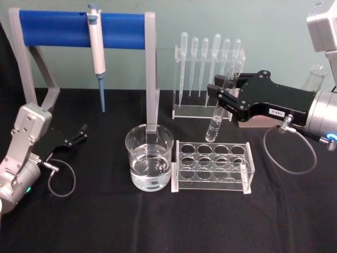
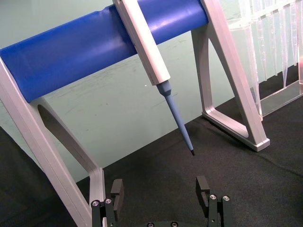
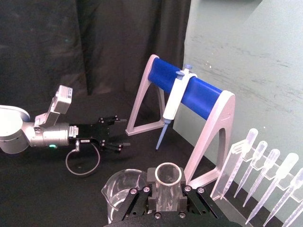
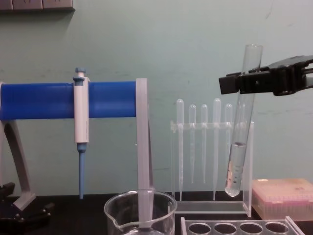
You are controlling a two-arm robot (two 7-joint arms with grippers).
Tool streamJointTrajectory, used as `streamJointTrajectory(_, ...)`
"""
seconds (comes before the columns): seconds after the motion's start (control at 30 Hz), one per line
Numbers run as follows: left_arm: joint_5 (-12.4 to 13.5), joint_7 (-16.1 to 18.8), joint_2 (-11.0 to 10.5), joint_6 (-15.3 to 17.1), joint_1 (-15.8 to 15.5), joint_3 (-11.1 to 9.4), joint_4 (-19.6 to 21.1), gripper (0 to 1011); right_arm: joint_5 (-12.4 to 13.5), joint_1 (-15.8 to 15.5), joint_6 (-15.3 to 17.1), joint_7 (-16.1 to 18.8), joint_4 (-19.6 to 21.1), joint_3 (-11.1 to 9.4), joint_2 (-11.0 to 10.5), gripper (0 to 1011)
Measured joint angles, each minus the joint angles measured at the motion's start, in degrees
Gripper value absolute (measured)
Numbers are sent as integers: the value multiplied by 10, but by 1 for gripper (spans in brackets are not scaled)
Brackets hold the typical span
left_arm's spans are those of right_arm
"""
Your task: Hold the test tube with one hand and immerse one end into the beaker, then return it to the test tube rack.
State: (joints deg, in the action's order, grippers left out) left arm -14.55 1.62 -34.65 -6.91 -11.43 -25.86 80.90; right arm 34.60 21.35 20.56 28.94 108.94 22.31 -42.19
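My right gripper (image 1: 222, 96) is shut on the upper part of the test tube (image 1: 214, 126), holding it slightly tilted in the air above the back of the clear rack. In the chest view the test tube (image 4: 236, 161) hangs from the right gripper (image 4: 244, 81), with a little liquid in its rounded bottom. The tube's rim (image 3: 169, 174) sits between the fingers in the right wrist view. The beaker (image 1: 149, 158), partly filled with clear liquid, stands left of and below the tube. My left gripper (image 1: 79, 134) rests open at the far left, and its fingers (image 2: 116, 193) hold nothing.
A clear test tube rack (image 1: 213, 167) with several holes stands just right of the beaker. Behind are a blue-barred stand (image 1: 58, 29) holding a pipettor (image 1: 96, 50), a row of plastic pipettes (image 1: 208, 52) and a pink box (image 4: 283, 196).
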Motion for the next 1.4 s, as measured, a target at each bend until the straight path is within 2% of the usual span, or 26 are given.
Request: streamJointTrajectory(1.4, 0, 0, 0, 0, 0, 0, 0, 1000, -2, -2, -2, 0, -1, -1, 2, 224)
